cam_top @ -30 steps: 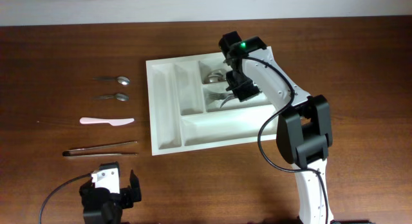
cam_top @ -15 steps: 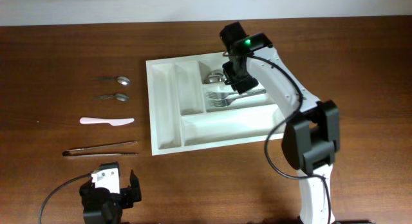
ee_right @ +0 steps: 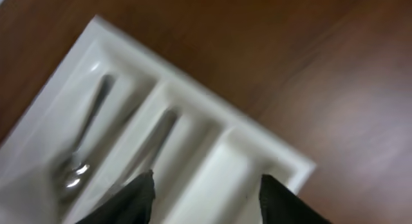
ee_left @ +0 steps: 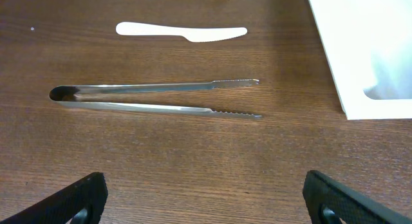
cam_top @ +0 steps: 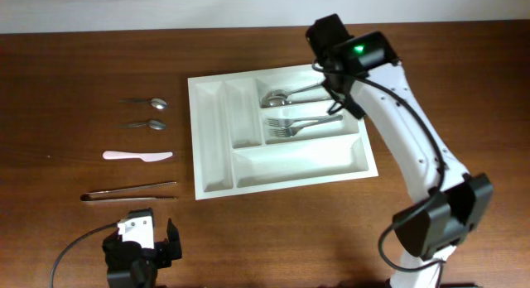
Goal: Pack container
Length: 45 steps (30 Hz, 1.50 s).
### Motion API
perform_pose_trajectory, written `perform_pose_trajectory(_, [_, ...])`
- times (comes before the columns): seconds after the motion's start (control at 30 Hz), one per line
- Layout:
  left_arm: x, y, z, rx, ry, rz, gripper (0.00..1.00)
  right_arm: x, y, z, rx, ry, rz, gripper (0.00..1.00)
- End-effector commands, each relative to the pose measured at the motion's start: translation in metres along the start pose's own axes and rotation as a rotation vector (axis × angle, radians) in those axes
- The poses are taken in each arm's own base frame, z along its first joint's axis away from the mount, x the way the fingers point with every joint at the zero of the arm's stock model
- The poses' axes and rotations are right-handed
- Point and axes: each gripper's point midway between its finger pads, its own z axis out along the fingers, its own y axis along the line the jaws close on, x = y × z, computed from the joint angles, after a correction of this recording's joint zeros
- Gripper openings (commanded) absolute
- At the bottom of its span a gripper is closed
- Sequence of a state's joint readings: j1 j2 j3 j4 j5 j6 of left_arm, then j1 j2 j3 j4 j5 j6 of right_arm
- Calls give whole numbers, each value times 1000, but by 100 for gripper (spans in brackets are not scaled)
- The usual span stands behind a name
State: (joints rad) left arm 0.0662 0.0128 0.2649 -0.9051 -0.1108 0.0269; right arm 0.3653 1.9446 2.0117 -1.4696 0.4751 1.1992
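Observation:
The white container [cam_top: 290,165] lies mid-table. Two spoons rest in its top long compartment and forks [cam_top: 302,124] in the middle one. My right gripper [cam_top: 341,102] hovers over the tray's right end, open and empty. Its blurred wrist view shows the container [ee_right: 193,95], the spoons [ee_right: 84,147] and my right gripper [ee_right: 206,198] with nothing between the fingers. My left gripper [cam_top: 145,247] stands wide open near the front edge. In its wrist view my left gripper [ee_left: 209,205] faces steel tongs [ee_left: 154,97].
Left of the tray lie two spoons [cam_top: 147,102] [cam_top: 147,123], a pale plastic knife [cam_top: 137,156] and the tongs [cam_top: 128,191]. The left wrist view shows that knife [ee_left: 181,32] and the tray's corner [ee_left: 360,69].
My right gripper has opened and pulled up and to the right, away from the middle compartment, leaving a fork lying there. The left arm has not moved.

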Motion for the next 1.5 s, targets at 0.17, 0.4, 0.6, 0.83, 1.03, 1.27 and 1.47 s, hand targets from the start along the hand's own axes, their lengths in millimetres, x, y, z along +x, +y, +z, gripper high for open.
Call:
perform_pose_trajectory(0.17, [0,0,0,3,-3,12,99,-43,-49,3,175,-97,-143,79])
perform_pose_trajectory(0.4, [0,0,0,3,-3,12,99,-53,-57,8,199,-80,-254,85])
perform_pose_trajectory(0.6, [0,0,0,3,-3,12,99,-53,-58,8,200,-75,-259,88])
perform_pose_trajectory(0.83, [0,0,0,3,-3,12,99,-44,-48,10,148,-20,-379,88])
perform_pose_trajectory(1.03, [0,0,0,3,-3,12,99,-33,-23,12,24,33,-479,88])
perform_pose_trajectory(1.27, [0,0,0,3,-3,12,99,-39,-15,13,-8,13,-462,94])
perform_pose_trajectory(1.47, [0,0,0,3,-3,12,99,-47,-23,18,12,18,-445,99])
